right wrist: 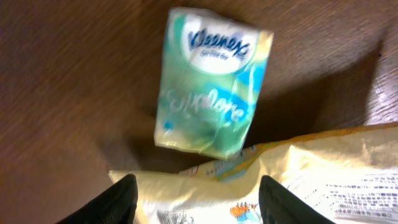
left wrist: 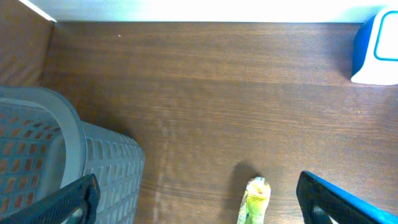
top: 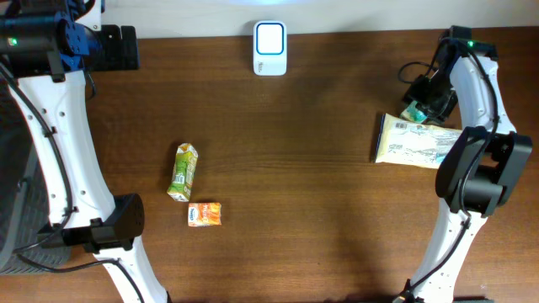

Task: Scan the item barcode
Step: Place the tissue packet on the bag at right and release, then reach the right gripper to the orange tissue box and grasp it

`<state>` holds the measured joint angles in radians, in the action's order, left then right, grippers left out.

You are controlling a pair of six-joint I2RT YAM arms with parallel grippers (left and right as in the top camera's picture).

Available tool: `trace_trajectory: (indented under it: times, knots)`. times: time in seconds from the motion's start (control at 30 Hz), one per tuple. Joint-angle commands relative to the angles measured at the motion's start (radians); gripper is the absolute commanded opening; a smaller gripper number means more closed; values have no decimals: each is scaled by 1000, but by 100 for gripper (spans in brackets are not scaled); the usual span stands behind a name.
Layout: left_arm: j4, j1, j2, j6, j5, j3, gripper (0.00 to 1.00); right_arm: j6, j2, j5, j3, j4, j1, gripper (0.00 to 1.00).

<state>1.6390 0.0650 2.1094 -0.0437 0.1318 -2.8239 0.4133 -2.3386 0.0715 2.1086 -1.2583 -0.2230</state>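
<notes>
table: dark wood, everything sits flat on it, nothing's in the air

basket: grey mesh thing, below and to the left of the left fingers, nothing to do with this step imo

yellow packet: biggest item out there. On the right wrist cam its top edge runs right under and between the right fingers, no pad on it though

scanner: white with a blue face, at the back edge, well apart from the right fingers and off to their side

juice carton: green, lying down, nearer the front edge than the left fingers and well below them

tissue pack: Kleenex, just ahead of the right fingertips, its near corner touching or overlapping the yellow packet, can't tell which

orange packet: tiny, just beside the juice carton

right gripper: fingers apart, empty, hovering low over the spot where the two packs meet

left gripper: fingers spread wide, empty, parked up by the back corner

step: looks like the put-down end of a scan, a pack just released, item on the table and not at the scanner. Which of the two packs was the target, can't tell

next move: my guess is leave both packs lying and move away empty to the left
</notes>
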Motion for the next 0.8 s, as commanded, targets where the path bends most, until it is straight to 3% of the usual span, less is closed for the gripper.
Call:
trace_trajectory:
  times: [0.0, 0.23, 0.3, 0.33, 0.43, 0.77]
  knots:
    - [2, 2, -11, 6, 4, -8, 99, -103, 108, 133, 119, -76, 14, 67]
    - [2, 2, -11, 6, 4, -8, 99, -367, 146, 468, 168, -214, 190, 69]
    - [2, 2, -11, 6, 4, -8, 99, -426, 136, 490, 162, -210, 283, 85]
    - [2, 2, -11, 6, 4, -8, 99, -445, 129, 489, 160, -201, 326, 99]
    - [2, 2, -11, 6, 3, -8, 99, -520, 105, 478, 156, -155, 468, 99]
    - [2, 2, -11, 6, 4, -8, 99, -624, 33, 139, 156, -83, 851, 99]
